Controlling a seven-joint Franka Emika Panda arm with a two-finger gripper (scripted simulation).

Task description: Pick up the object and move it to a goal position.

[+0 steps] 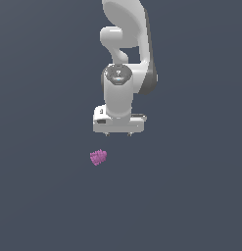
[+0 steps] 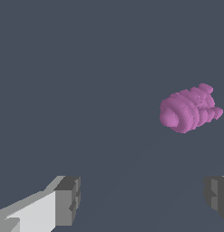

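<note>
The approach step was in hand: the tool (image 2: 140,201) hung with fingers apart, holding nothing. The object (image 1: 98,157) lay on the worktop (image 1: 39,196) at about seven o'clock from it, untouched. Next, I judge, the tool needed to centre over the object and descend.

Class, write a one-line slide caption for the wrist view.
Open gripper, its grey fingers spread wide, looks down at a small ridged magenta-pink lump lying untouched on the dark grey floor.

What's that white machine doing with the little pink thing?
A white robot arm is meant to pick up the small pink ridged object and carry it elsewhere. So far it hasn't touched it: the end effector hangs with its fingers spread apart and nothing between them, the object lying off to one side.
</note>
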